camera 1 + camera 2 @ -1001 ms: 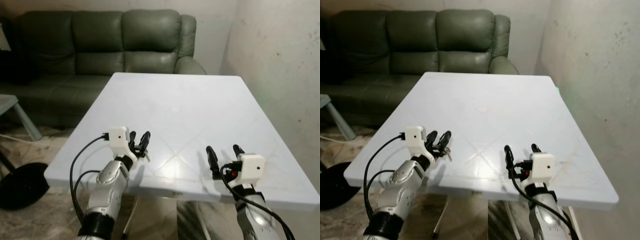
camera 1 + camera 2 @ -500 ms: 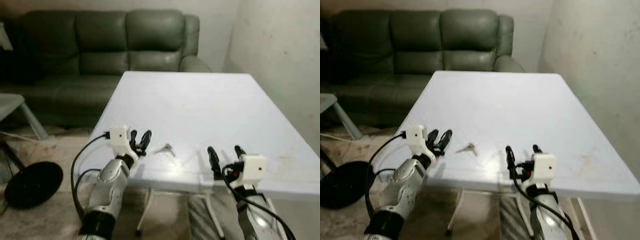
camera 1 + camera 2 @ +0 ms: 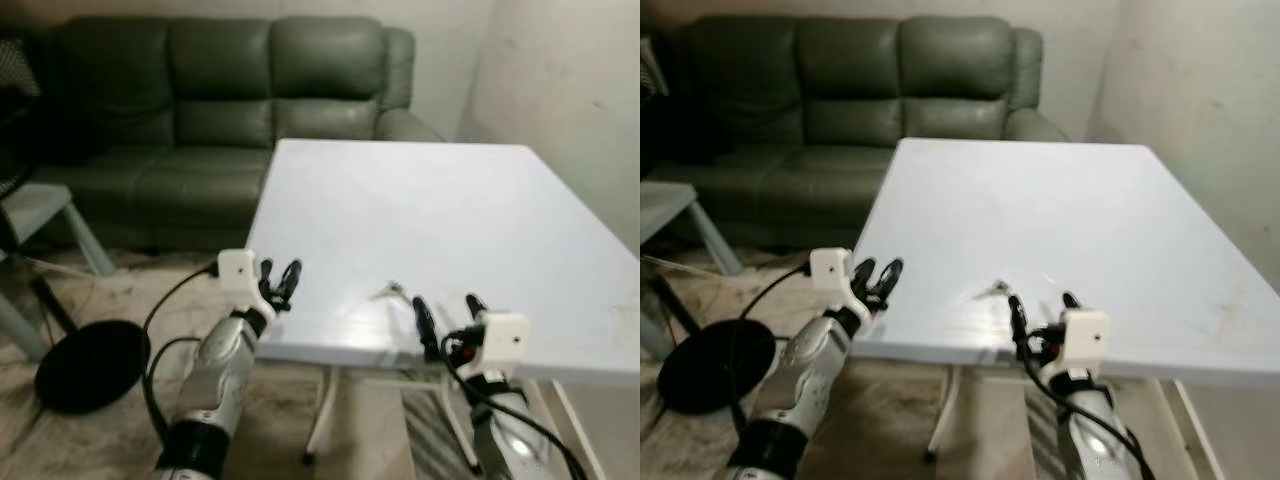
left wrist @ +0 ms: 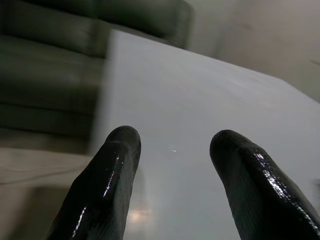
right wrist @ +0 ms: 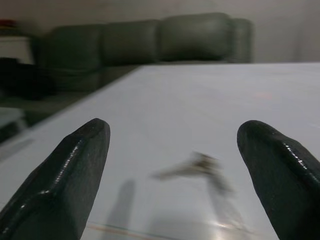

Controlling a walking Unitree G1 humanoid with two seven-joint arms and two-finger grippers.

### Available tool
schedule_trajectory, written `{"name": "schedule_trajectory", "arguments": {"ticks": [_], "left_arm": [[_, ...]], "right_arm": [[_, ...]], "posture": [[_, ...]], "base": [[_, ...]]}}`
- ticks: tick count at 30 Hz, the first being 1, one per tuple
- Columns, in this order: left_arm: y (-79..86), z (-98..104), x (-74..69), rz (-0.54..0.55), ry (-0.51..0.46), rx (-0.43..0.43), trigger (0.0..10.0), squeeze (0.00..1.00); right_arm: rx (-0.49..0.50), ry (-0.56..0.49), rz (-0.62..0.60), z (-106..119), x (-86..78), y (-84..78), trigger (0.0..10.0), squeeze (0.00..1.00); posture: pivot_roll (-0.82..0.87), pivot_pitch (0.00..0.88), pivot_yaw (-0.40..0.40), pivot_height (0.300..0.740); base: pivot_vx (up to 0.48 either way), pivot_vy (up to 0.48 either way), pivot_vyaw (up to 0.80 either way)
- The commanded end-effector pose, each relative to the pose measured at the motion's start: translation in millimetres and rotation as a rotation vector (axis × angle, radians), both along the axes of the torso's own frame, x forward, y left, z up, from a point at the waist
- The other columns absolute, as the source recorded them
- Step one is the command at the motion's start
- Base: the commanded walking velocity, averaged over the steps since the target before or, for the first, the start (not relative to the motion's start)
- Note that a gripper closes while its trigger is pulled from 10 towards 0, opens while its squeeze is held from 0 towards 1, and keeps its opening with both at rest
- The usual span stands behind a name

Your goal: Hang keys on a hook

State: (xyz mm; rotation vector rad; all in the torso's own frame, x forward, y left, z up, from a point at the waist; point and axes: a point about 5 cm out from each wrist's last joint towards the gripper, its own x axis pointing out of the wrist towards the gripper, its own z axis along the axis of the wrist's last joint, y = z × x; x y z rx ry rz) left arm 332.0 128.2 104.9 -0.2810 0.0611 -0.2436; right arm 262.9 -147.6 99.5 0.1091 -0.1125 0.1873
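A small bunch of keys [image 3: 390, 290] lies flat on the white table [image 3: 450, 200], close to its near edge. My right gripper [image 3: 445, 305] hovers open just short of that edge, with the keys [image 5: 197, 165] blurred on the tabletop ahead between its two fingers [image 5: 65, 175]. My left gripper [image 3: 279, 272] is open and holds nothing. It hangs beside the table's near left corner, over the table top, and its fingers [image 4: 107, 175] point along the table's left edge.
A green sofa [image 3: 230, 90] stands behind the table. A bare wall [image 3: 570, 80] runs along the right side. On the floor to the left are a black round base [image 3: 90, 365] and a low grey side table [image 3: 40, 205].
The whole view has shifted, so the table now sits further right. The keys, earlier under my left gripper, now lie in front of my right gripper. My left gripper is now near the table's left edge.
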Motion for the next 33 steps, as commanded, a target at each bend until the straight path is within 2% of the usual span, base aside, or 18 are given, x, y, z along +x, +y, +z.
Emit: {"name": "schedule_trajectory", "arguments": {"ticks": [1, 4, 9, 14, 20, 26, 33], "left_arm": [[-10.5, 2, 0.6, -0.024, -0.008, -0.004, 10.0, 0.0], [-10.8, 3, 0.7, -0.022, -0.007, -0.008, 10.0, 0.0], [-11.4, 3, 0.1, -0.023, 0.003, 0.001, 10.0, 0.0], [-14.2, 3, -3.5, -0.049, 0.001, 0.022, 10.0, 0.0], [-24.1, 3, -10.9, -0.103, -0.002, 0.034, 10.0, 0.0], [-34.1, 4, -20.9, -0.151, -0.005, 0.048, 10.0, 0.0], [-47.4, 5, -35.7, -0.198, 0.005, 0.037, 10.0, 0.0]], "right_arm": [[-0.008, 0.013, -0.024, 1, 0.5, -8.3, 10.0, 0.0], [-0.007, 0.042, -0.044, -1, 1.8, -9.2, 10.0, 0.0], [-0.023, 0.129, -0.126, -8, 8.9, -21.0, 10.0, 0.0], [-0.099, 0.117, -0.167, -3, 19.4, -33.9, 10.0, 0.0], [-0.203, 0.046, -0.077, 11, 33.3, -35.6, 10.0, 0.0], [-0.172, 0.041, -0.016, 22, 49.4, -33.9, 10.0, 0.0], [-0.148, 0.023, 0.136, 38, 65.8, -15.3, 10.0, 0.0]], "posture": [[-0.03, 0.0, 0.001, 0.74], [-0.03, 0.0, 0.0, 0.74], [-0.02, 0.0, 0.0, 0.74], [-0.01, 0.0, 0.0, 0.74], [0.01, 0.002, -0.005, 0.74], [0.02, 0.034, -0.007, 0.74], [0.04, 0.081, -0.023, 0.74]], "base": [[0.0, 0.0, 0.0], [0.0, 0.0, 0.0], [0.0, 0.0, 0.0], [0.0, 0.0, 0.0], [0.0, 0.0, 0.0], [0.0, 0.0, 0.0], [0.0, 0.0, 0.0]]}}
